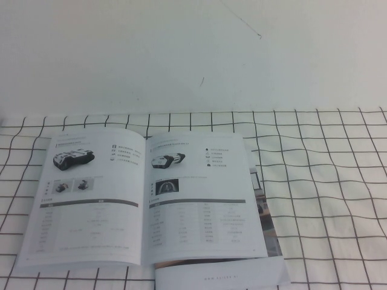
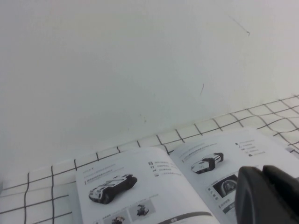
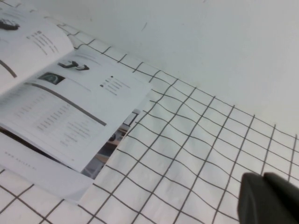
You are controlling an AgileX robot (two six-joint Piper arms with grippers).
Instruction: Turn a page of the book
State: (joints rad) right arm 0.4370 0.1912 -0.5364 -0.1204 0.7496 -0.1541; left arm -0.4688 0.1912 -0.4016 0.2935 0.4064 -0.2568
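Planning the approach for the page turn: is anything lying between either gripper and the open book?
Nothing visible does. The book lies open on the checked cloth with nothing on its pages. The left gripper is held back from the book; the right gripper, shut, hangs over bare cloth beside it.
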